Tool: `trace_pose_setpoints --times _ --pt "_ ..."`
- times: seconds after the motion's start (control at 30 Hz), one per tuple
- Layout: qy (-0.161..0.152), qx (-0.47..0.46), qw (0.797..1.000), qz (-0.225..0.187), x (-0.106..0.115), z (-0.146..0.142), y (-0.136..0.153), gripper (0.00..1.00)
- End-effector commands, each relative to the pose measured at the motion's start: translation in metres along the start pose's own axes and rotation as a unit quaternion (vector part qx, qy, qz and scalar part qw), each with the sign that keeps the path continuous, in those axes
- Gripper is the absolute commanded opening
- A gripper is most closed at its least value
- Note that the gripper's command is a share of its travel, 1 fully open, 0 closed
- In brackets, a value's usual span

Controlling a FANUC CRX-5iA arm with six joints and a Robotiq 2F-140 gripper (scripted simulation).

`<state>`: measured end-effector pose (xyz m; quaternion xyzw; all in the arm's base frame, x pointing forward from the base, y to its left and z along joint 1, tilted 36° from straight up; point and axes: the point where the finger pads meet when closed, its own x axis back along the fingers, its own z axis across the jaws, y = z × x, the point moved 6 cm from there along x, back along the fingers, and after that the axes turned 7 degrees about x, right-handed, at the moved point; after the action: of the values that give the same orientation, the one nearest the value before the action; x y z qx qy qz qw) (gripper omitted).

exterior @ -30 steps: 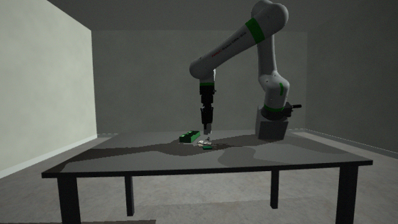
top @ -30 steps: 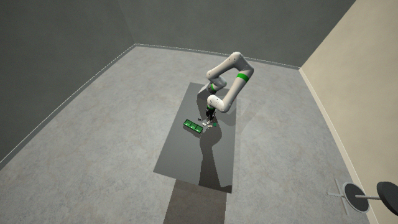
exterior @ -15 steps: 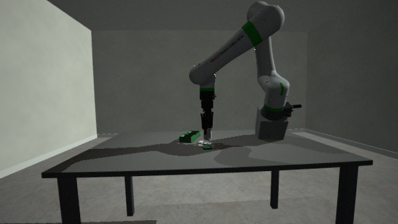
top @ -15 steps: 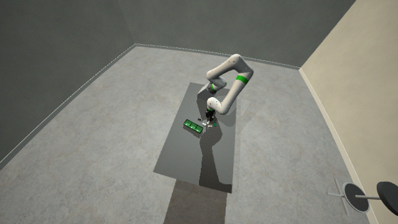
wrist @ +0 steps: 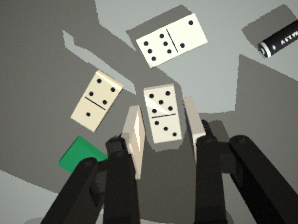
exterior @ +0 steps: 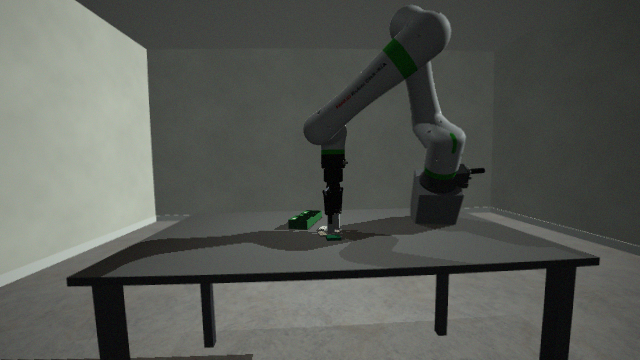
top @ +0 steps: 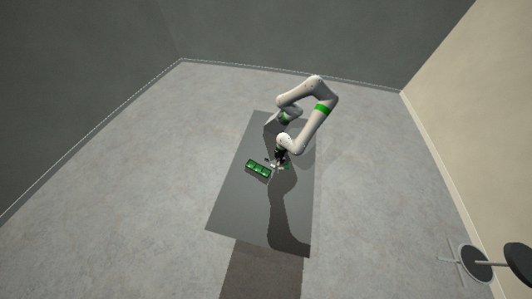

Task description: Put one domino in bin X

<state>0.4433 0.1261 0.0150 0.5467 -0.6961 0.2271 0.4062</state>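
Three white dominoes lie flat on the dark table (top: 258, 216) (exterior: 450, 250). One domino (wrist: 161, 115) lies between my two finger pads with a small gap on each side. A second domino (wrist: 172, 39) lies beyond it and a third domino (wrist: 97, 100) to its left. My gripper (wrist: 163, 115) (top: 279, 163) (exterior: 333, 225) points straight down, low over the table, partly open and astride the first domino without pressing it. The green bin row (top: 258, 169) (exterior: 304, 219) stands just past the dominoes. I cannot read its marks.
A black battery (wrist: 280, 39) lies at the right beyond the fingers. A flat green tile (wrist: 81, 156) lies at the left beside my left finger. The arm's base block (exterior: 436, 207) stands at the table's far end.
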Motion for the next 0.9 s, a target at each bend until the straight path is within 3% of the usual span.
trace_pose_setpoints --times 0.0,0.37,0.4,0.87 --pt "0.0 0.0 1.0 0.0 -0.003 0.0 -0.0002 0.25" --pt "0.0 0.0 1.0 0.0 -0.0044 0.0001 -0.0001 0.25" --pt "0.0 0.0 1.0 0.0 -0.0044 0.0001 -0.0001 0.13" --pt "0.0 0.0 1.0 0.0 -0.0044 0.0001 -0.0001 0.13"
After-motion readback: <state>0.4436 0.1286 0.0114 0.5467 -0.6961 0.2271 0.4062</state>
